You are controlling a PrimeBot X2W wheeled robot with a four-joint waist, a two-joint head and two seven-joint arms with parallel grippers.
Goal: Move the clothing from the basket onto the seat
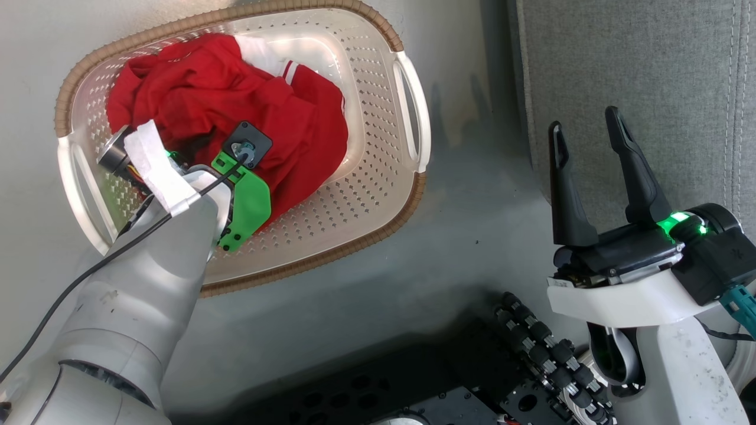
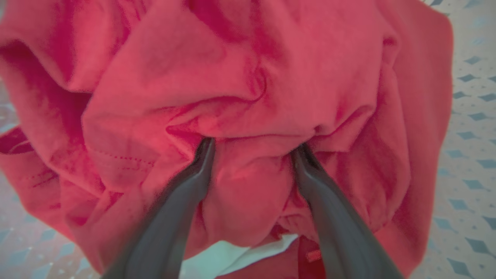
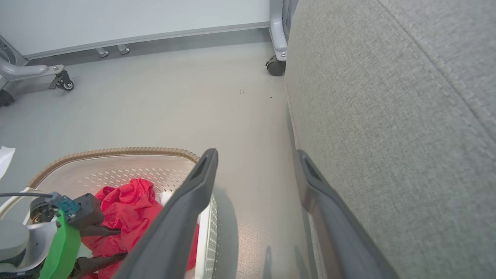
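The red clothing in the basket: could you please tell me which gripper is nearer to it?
Left. The left gripper is down in the basket, its open jaws pressed into the clothing. The right gripper stands open beside the seat, outside the basket.

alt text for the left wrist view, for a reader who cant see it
The left gripper stands open with both dark tips tucked into folds of crumpled red clothing. The cream perforated basket shows at the edges, and a white patch peeks out low between the fingers.
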